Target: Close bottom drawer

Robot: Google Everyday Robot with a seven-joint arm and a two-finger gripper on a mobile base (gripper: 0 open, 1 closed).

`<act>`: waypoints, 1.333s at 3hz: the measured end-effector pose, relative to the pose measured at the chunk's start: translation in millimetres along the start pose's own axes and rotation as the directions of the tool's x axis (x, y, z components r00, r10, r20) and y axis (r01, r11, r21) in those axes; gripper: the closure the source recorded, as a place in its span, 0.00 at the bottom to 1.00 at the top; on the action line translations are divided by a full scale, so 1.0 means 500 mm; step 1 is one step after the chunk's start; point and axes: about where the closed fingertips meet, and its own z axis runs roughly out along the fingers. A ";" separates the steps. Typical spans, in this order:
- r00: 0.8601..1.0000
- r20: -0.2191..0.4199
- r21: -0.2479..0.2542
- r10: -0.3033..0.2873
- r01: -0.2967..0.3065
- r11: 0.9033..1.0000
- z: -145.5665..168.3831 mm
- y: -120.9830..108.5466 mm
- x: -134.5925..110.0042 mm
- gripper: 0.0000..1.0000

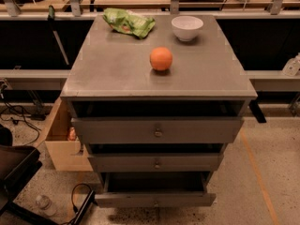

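Note:
The grey cabinet (pixel 157 69) stands in the middle of the view with three drawers. The bottom drawer (pixel 155 199) is pulled out the farthest, its thin flat front low in the frame with a small knob at its middle; its dark tray shows behind the front. The middle drawer (pixel 156 162) and the top drawer (pixel 157 131) also stand slightly out. The gripper is not in view.
On the cabinet top lie an orange (pixel 161 58), a white bowl (pixel 187 27) and a green bag (pixel 128 22). A cardboard box (pixel 61 144) stands left of the cabinet. A plastic bottle (pixel 45 204) and a black cable (pixel 77 198) lie on the floor at lower left.

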 end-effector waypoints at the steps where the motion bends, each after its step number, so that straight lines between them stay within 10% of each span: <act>1: 0.999 0.043 -0.018 -0.020 0.021 1.000 0.044 -0.035 -0.014 1.00; 3: 0.979 0.180 -0.085 -0.093 0.110 0.990 0.221 -0.221 -0.120 1.00; 4: 0.979 0.180 -0.086 -0.093 0.110 0.990 0.217 -0.213 -0.120 1.00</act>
